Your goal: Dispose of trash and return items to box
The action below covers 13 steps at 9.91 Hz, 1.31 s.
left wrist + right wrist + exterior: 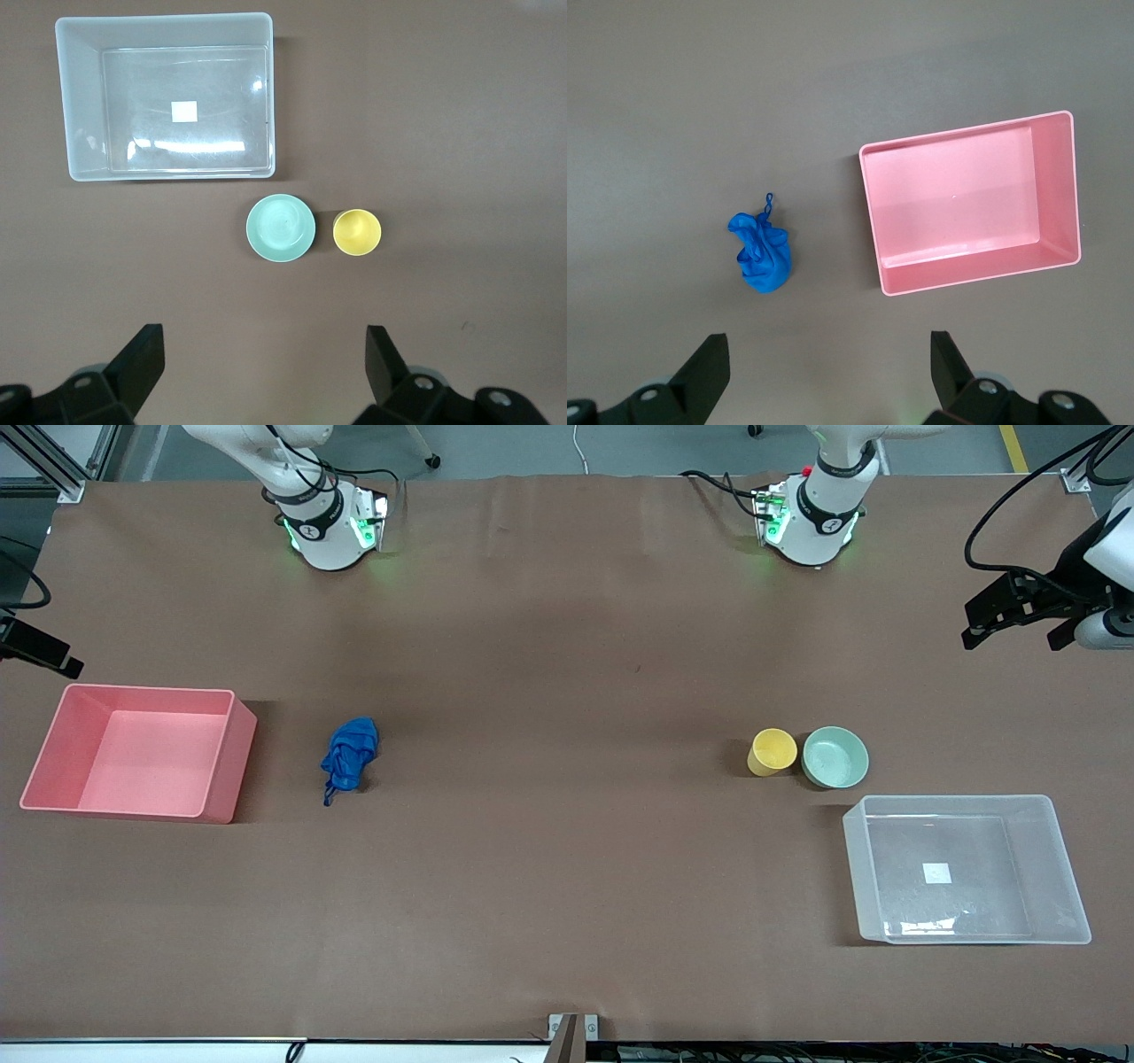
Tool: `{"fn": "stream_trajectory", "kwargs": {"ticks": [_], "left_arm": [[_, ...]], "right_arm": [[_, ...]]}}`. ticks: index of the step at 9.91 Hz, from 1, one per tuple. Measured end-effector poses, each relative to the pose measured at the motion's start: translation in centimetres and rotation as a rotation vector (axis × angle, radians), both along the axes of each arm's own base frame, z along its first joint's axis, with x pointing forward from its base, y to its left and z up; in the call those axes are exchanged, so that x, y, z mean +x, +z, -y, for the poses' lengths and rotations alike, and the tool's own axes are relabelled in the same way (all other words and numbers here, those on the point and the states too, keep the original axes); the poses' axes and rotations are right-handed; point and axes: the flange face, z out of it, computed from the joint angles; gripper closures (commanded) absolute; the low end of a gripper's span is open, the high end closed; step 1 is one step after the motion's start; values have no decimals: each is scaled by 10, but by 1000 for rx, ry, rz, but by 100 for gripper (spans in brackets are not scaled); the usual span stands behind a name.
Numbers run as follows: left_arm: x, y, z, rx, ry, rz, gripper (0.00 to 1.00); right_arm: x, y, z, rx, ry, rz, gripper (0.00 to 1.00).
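Observation:
The blue wad of trash (350,755) lies on the table beside the pink bin (226,762); it also shows in the right wrist view (764,255). The yellow cup (772,751) and the mint-green bowl (834,756) stand side by side, just farther from the front camera than the clear box (1063,868). All three show in the left wrist view: cup (357,231), bowl (281,227), box (80,97). My left gripper (1017,633) (264,354) hangs open and empty, high at the left arm's end of the table. My right gripper (53,657) (830,354) hangs open and empty, high at the right arm's end.
The pink bin (1063,195) is empty and sits at the right arm's end of the table. The clear box holds nothing but a white sticker (936,873) on its bottom. The brown table (567,646) stretches bare between the wad and the cup.

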Motion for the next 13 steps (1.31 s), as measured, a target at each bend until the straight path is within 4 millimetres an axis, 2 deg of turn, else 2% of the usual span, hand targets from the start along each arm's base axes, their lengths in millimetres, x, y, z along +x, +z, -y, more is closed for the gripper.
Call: {"fn": "stream_trajectory", "kwargs": {"ticks": [3, 5, 7, 9, 11, 12, 13], "left_arm": [[0, 1, -1, -2, 1, 3, 0], [0, 0, -11, -14, 20, 0, 0], [4, -14, -17, -16, 31, -11, 0], [15, -62, -18, -16, 36, -19, 0], [20, -124, -19, -15, 41, -16, 0], [19, -162, -21, -15, 45, -19, 0], [14, -199, -25, -13, 41, -41, 0]], "right_arm": [[0, 0, 0, 0, 1, 0, 0], [0, 0, -1, 0, 2, -1, 0], [1, -1, -7, 1, 12, -2, 0], [1, -1, -7, 1, 13, -3, 0], [3, -3, -14, 1, 26, 1, 0], [9, -14, -29, 1, 53, 7, 0], [19, -42, -52, 1, 82, 5, 0]]}}
